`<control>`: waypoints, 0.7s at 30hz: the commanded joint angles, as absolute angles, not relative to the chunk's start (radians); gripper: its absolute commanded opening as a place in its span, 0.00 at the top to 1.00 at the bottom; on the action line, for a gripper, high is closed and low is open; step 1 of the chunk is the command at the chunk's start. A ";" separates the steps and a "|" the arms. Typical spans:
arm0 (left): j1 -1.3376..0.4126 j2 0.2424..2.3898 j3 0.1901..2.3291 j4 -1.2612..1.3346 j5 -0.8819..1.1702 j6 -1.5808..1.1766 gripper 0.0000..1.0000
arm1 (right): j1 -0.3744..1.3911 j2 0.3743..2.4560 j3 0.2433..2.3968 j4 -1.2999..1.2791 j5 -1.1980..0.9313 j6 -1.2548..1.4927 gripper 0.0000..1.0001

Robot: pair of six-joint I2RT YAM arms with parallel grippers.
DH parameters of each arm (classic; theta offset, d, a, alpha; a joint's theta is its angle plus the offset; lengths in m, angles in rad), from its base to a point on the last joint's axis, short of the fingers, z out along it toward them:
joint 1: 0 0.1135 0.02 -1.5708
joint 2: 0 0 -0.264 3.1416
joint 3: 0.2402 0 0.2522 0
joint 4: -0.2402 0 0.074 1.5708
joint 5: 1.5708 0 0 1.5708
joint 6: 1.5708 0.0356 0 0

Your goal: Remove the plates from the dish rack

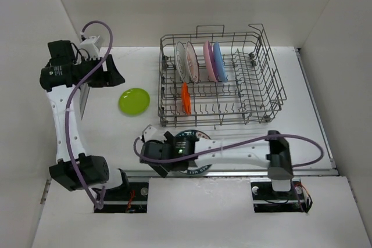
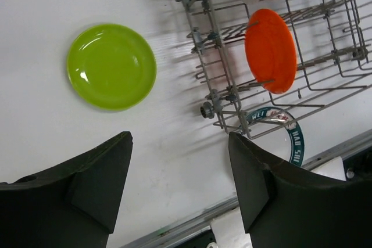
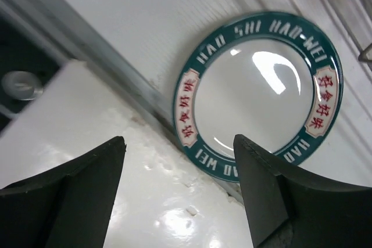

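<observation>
**A:** White table (image 1: 305, 105), white walls all round. The large grey wire dish rack (image 1: 256, 94) sits at the back right. Two plates are already out, lying flat. The lime green round plate (image 1: 134, 101) is left of the rack, and the round plate with the dark teal lettered rim (image 3: 258, 91) is in front of it, right against the metal rail (image 3: 87, 68) at the near edge.

**B:** And five stand in the tines: two white patterned plates (image 1: 186, 62), the pink plate (image 1: 207, 61), the blue plate (image 1: 218, 61), and the orange plate (image 2: 270, 50) in the front row. How are your claws?

**A:** Your right gripper (image 3: 179, 143) hangs over the teal-rimmed plate with its fingers spread wide, holding nothing. Your left gripper (image 2: 180, 143) is not quite as wide but just as empty, up by the rack's left end.

**B:** So I'd say the next pick is the step, and the orange plate looks handiest for the left arm.

**A:** Agreed. Come down on its top rim with one finger on each face, and close only once the rim is well between the pads. Then lift straight up until it's free of the tines before you swing left. Tilt it early and it will likely snag the wire. Set it beside the lime one, not on it.
</observation>
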State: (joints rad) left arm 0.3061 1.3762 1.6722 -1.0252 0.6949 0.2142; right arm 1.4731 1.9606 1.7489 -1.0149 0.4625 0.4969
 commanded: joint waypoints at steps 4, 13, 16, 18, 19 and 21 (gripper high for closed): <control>0.080 1.399 1.802 -1.032 0.594 0.229 0.36 | 1.364 1.516 1.611 -0.767 0.394 0.541 0.18; -0.277 1.650 2.000 -1.043 0.436 0.182 0.35 | 0.956 1.212 1.506 -0.882 0.642 0.617 0.18; -0.395 1.715 2.065 -1.068 0.344 0.216 0.30 | 0.840 1.171 1.461 -0.882 0.681 0.637 0.18; -0.468 1.794 2.126 -1.094 0.316 0.216 0.27 | 0.786 1.149 1.425 -0.836 0.669 0.637 0.18; -0.485 1.845 2.143 -1.094 0.299 0.206 0.27 | 0.750 1.149 1.398 -0.825 0.646 0.637 0.18; -0.512 1.884 2.155 -1.094 0.237 0.177 0.27 | 0.739 1.149 1.388 -0.825 0.624 0.637 0.18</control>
State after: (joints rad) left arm -0.4778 1.8599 2.0991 -1.0584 0.3439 0.1932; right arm 0.7605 1.1641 1.3960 -0.8352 0.6212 0.6178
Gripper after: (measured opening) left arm 0.728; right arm 0.820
